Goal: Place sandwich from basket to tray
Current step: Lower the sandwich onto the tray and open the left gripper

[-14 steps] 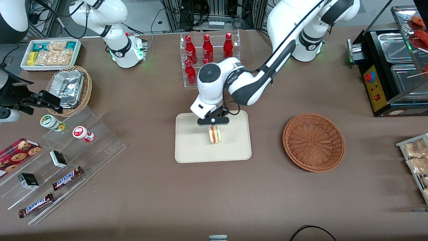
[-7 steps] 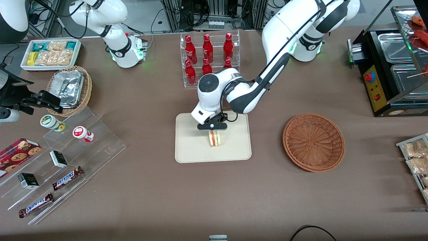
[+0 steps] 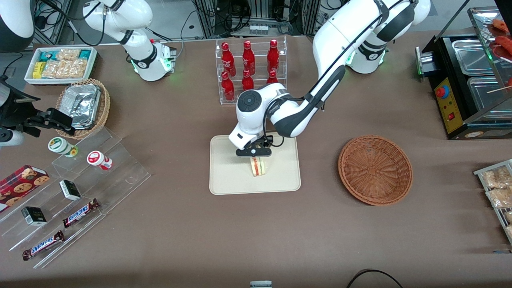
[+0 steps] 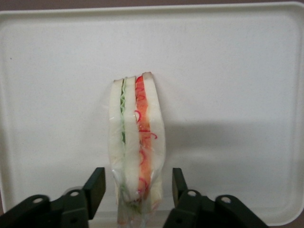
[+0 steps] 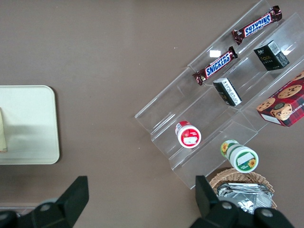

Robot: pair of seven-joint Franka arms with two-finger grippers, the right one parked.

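Sandwich [image 4: 137,142] standing on edge on tray [image 4: 228,71].
Gripper [image 4: 135,190] just above it, fingers [image 4: 95,186] spread either side w/ gaps, not pinching.

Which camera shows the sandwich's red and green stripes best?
The left wrist view: the wrapped white-bread triangular sandwich stands on the cream rectangular tray between the open pincer fingers. The front view shows it small under the pincer; the right wrist view, only an edge.
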